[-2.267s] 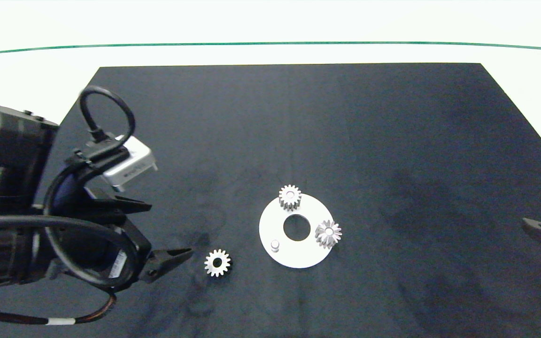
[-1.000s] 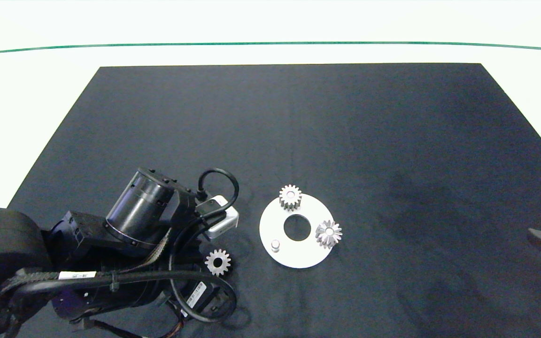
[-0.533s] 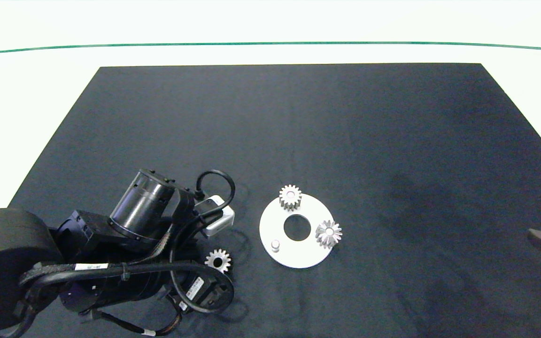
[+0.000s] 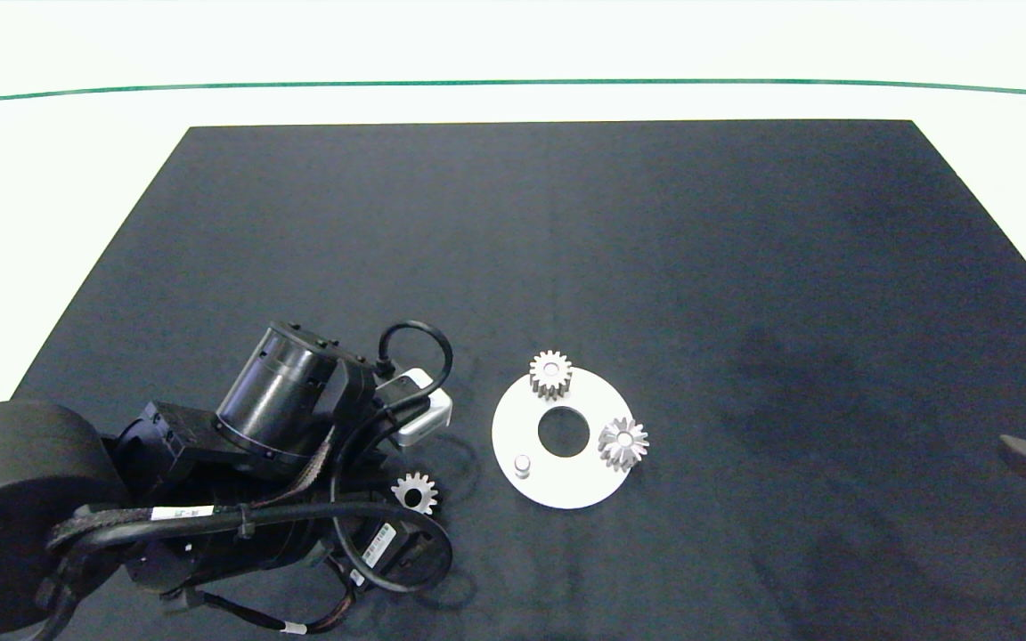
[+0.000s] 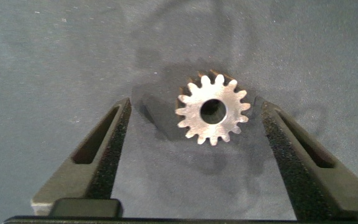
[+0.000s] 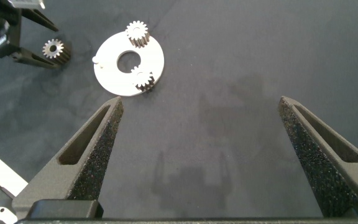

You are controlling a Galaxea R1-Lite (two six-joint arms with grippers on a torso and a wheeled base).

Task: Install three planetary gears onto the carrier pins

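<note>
Loose gear (image 5: 213, 113) lies flat on black mat (image 4: 655, 249) between open left gripper (image 5: 191, 134) fingers; right gripper (image 6: 207, 149), open, idles far right beyond disc (image 4: 557, 485).

open mat (image 4: 745, 267) right of disc (image 4: 557, 485)

Silvery gears (image 4: 414, 492), white disc (image 4: 557, 485), black mat (image 4: 566, 249)

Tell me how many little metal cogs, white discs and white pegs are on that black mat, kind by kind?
Silvery gears: 3, two on the disc, one loose on the mat between the left gripper's open fingers.
White disc: 1
Pegs: 3, one bare.
Total: 7
</note>
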